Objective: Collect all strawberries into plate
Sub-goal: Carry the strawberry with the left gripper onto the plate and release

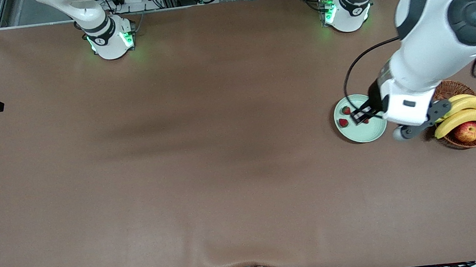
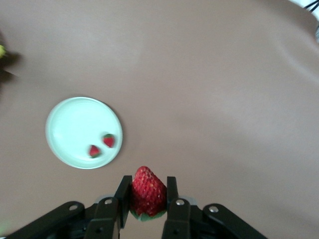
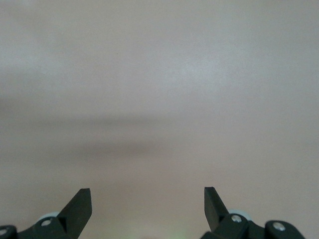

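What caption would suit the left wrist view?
Left pincer holding a strawberry above the table, two more already on the plate.

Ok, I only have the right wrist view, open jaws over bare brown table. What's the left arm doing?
Observer: The left gripper is over the round pale mint-green plate, shut on a small dark-red strawberry.
Operator: Any berries in the plate?
Observer: Two dark-red strawberries lie in it, close together near its rim.
Operator: Anything beside the plate?
Observer: A brown wicker basket holding yellow bananas and a red-yellow apple.
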Motion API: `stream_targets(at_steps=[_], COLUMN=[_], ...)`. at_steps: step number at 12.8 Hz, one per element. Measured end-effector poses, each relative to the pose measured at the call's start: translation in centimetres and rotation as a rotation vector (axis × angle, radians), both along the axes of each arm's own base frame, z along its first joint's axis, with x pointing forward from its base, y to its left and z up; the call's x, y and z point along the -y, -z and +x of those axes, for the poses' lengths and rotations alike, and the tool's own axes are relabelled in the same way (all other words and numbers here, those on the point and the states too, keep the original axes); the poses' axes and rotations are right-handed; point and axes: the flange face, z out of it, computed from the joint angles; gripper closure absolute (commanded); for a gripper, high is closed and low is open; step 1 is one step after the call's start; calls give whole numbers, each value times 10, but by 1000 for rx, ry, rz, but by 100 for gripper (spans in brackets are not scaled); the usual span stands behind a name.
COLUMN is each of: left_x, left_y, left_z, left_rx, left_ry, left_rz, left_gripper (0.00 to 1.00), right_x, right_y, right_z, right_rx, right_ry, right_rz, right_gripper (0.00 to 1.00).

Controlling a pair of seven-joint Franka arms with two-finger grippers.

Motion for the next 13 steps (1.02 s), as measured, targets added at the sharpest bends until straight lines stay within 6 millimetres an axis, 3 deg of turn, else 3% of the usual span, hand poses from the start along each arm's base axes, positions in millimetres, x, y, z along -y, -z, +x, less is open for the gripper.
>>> stream_targets(at_steps=[2,5,7,9,13], left_x=[-25,-62,-87,-95,-109], left_y=[-4,24,57,95,192], left_z=[-5,-3,-2,-5,-17], left_rx=[-26,-86,-136,-162,-130], left_ry=[47,74,93,94,83], left_rz=[11,36,84,103,91], left_gripper=[100,100,100,100,100], right_x=[0,0,0,0,0], right_y=[0,0,0,0,0], right_z=[0,0,0,0,0], right_rx=[0,-1,-1,-1,-2], right_ry=[0,0,0,0,0], right_rz=[0,0,0,0,0], right_gripper=[0,0,0,0,0])
